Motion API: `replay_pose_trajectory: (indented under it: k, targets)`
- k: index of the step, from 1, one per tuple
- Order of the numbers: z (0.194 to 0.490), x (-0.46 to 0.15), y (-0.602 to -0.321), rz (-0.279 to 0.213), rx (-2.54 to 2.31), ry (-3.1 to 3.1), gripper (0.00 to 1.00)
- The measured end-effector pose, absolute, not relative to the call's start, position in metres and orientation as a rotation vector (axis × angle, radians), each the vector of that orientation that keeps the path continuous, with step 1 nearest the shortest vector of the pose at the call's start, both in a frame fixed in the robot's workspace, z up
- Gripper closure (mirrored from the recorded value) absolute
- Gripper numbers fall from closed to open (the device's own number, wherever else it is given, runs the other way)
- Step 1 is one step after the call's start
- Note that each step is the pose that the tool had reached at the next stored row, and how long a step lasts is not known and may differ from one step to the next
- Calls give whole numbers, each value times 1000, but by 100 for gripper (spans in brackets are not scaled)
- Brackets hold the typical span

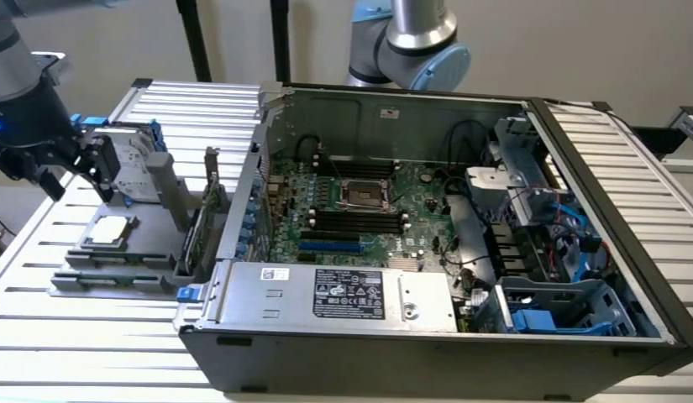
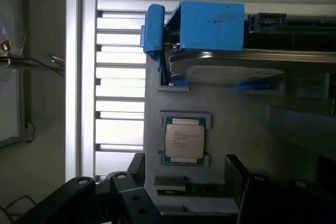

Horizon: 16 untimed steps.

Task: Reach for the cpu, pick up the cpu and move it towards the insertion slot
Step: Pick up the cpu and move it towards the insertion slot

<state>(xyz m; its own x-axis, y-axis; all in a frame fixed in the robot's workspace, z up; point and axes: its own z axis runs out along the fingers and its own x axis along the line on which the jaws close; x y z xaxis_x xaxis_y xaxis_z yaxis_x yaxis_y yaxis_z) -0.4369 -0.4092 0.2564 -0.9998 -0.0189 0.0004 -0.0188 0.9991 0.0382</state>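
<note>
The cpu, a small square chip with its silver face up, lies in a recess on the grey fixture at the exterior view's left, outside the computer case. My gripper hangs above and just behind the chip, open, with nothing between its black fingers. The fingers stand wide apart and do not touch the chip. The insertion slot, a square socket with a metal frame, sits on the green motherboard inside the open case, well to the exterior view's right of the gripper.
A silver hard drive with blue rails stands upright on the fixture close beside the gripper. The case wall rises between fixture and motherboard. Black memory slots flank the socket. A power supply fills the case front.
</note>
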Motion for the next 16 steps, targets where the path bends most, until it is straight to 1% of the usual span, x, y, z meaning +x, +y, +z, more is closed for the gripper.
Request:
replay_pose_trajectory:
  k: [16]
  targets:
    - [227,-434,-413,-60,30,-3140,29]
